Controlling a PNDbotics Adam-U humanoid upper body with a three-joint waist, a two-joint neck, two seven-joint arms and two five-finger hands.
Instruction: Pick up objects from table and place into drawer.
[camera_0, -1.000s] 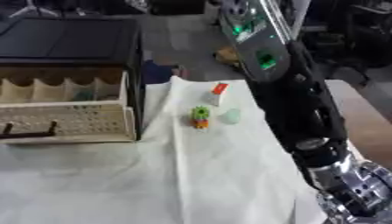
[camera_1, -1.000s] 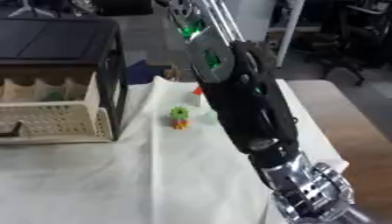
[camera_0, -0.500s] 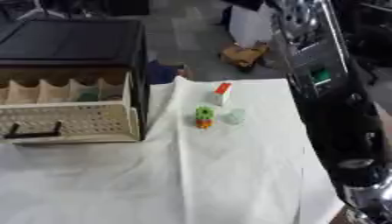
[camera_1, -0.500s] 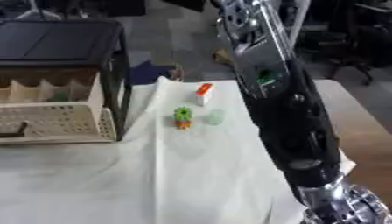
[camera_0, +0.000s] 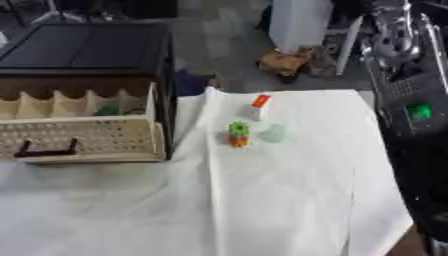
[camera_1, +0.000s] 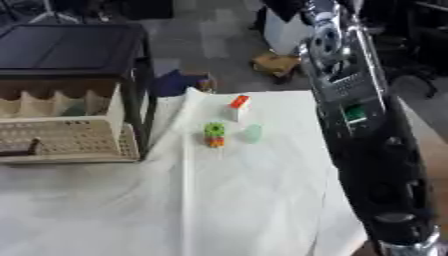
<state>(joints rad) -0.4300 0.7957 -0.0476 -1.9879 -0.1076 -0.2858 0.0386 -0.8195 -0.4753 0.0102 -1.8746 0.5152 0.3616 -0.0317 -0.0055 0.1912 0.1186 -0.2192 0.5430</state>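
Green-and-orange toy (camera_0: 238, 134), small and probably light, stiff plastic, stands on the white cloth (camera_0: 289, 200) between the open drawer (camera_0: 83, 132) and right arm (camera_1: 367, 150); pinch its sides; neither hand shows

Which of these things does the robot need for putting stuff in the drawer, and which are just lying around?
For the job:
- open drawer
- green and orange toy
- white block with orange top
- pale green piece

Just lying about:
- white cloth covering the table
- brown thing on the floor
- blue thing by the cabinet
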